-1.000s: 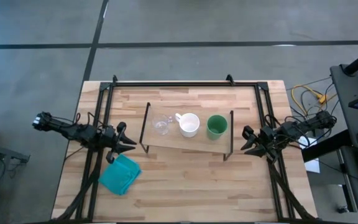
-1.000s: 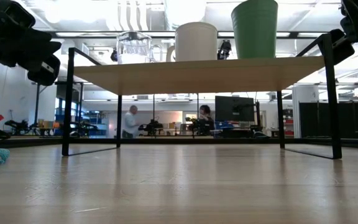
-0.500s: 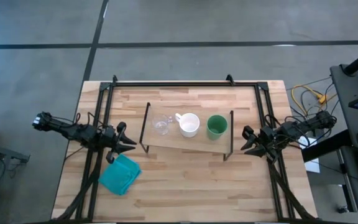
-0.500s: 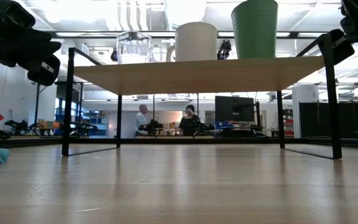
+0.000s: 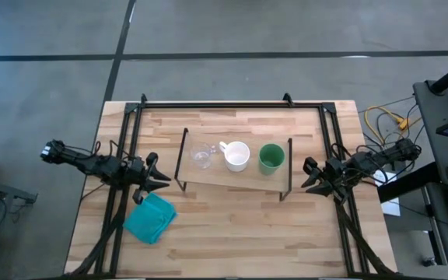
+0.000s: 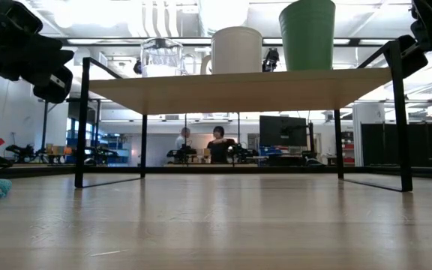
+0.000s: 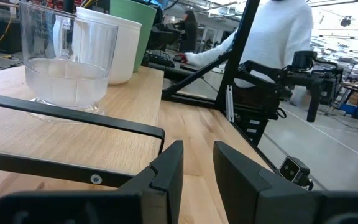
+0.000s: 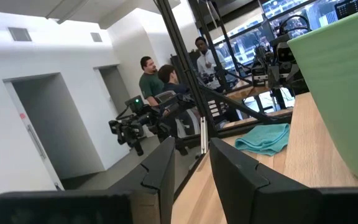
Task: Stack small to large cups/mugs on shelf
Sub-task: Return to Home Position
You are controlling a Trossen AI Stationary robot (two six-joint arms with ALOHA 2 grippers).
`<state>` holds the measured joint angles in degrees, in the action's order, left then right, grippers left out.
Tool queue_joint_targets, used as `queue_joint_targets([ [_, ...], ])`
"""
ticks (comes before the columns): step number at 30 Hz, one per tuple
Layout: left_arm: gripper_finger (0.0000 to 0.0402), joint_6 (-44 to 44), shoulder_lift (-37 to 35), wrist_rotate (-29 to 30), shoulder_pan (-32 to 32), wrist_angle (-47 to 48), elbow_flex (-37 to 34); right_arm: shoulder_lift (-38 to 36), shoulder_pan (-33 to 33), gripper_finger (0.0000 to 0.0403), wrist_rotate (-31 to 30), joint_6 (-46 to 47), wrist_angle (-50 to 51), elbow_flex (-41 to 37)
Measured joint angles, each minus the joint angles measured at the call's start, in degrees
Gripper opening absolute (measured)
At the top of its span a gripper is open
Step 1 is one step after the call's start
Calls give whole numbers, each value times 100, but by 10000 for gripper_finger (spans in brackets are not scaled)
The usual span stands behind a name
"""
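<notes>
Cups [image 5: 237, 155] on shelf [image 5: 232, 178], between L gripper [image 5: 162, 173] & R gripper [image 5: 305, 174], untouched.

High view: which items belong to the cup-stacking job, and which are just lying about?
Job: glass cup, white mug, green cup, in a row on the shelf; left hand and right hand, open, either side of it.
Lying about: teal cloth, on the table.

Clear glass cup [image 5: 201, 156], white mug [image 5: 237, 155] and green cup [image 5: 271, 158] on a light-wood shelf [image 5: 232, 180] with black wire legs; teal cloth [image 5: 150, 217] on a pale, wood-grained, black-framed surface [image 5: 232, 233].
</notes>
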<state>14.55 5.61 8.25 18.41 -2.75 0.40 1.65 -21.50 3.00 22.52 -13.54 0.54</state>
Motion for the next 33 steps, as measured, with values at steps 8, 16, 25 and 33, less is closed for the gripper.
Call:
queue_joint_targets([
  [8,75,0,0,0,-1,1,0,0,0,96,-2,0,0,0],
  [16,75,0,0,0,-1,1,0,-2,0,96,0,-685,146,9],
  [25,75,0,0,0,-2,1,0,0,0,96,-2,-1736,797,9],
  [33,75,0,0,0,0,1,0,0,2,96,-5,-2091,1168,9],
])
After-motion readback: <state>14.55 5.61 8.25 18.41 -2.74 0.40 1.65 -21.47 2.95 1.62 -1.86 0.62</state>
